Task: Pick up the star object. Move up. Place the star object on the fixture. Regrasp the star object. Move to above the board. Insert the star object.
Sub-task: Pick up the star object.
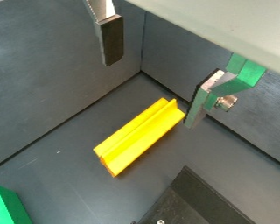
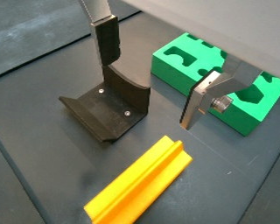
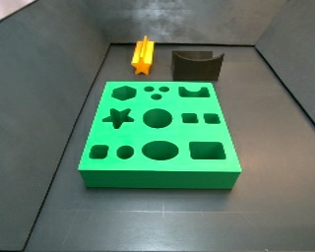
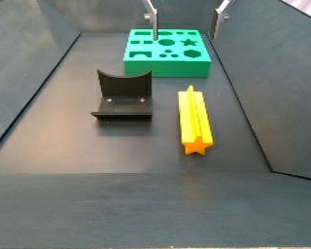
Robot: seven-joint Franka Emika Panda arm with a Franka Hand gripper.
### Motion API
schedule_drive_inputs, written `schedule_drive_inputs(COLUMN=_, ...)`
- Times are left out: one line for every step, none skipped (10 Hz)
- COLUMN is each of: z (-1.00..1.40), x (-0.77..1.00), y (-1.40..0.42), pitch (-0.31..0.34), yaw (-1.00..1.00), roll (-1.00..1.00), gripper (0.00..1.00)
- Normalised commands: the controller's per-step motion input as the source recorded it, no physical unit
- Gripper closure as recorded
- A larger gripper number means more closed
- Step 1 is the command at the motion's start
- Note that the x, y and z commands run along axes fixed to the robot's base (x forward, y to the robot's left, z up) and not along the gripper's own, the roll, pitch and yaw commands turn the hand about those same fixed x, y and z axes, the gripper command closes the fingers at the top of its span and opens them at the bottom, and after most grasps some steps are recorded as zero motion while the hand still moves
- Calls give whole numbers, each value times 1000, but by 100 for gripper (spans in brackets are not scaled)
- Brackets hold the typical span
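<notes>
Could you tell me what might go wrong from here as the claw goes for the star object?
1. The star object lies flat on the floor close to the side wall; one of the fingers may have little room on that side.
2. The claw hangs open above the floor, not centred over the star object in the wrist views; closing off-centre could twist it.
3. The fixture sits right beside the star object, so a wide approach could bump it.

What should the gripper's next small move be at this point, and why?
Probably straight down toward the star object. The gripper hangs open above it, empty, fingers spread to either side in both wrist views, while the piece lies flat on the floor beside the fixture, untouched.
</notes>
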Motion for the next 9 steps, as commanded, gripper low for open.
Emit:
schedule_drive_inputs(z=-594, x=0, y=251, pitch=126, yaw=229, roll=43, gripper=0)
schedule_drive_inputs(z=-589, x=-283, y=-120, pitch=53, yaw=0, roll=263, gripper=0)
schedule_drive_inputs(z=-740, x=-120, y=-34, pitch=114, yaw=-23, roll=121, gripper=0)
schedule_drive_inputs(z=-1000, x=0, y=-83, pitch=1, yaw=0, roll=99, gripper=0)
schedule_drive_inputs(z=-1000, x=-100, y=-194, pitch=-40, yaw=0, roll=109, gripper=0)
schedule_drive_inputs(z=-1000, x=0, y=-129, pitch=-63, yaw=0, roll=101, gripper=0)
schedule_drive_inputs(z=-946, x=0, y=-106, pitch=-147, yaw=0, roll=97, gripper=0)
schedule_drive_inputs(z=-911, x=-29, y=-137, pitch=-154, yaw=0, roll=124, gripper=0)
schedule_drive_inputs(z=-917, x=-49, y=-120, pitch=-153, yaw=0, roll=131, gripper=0)
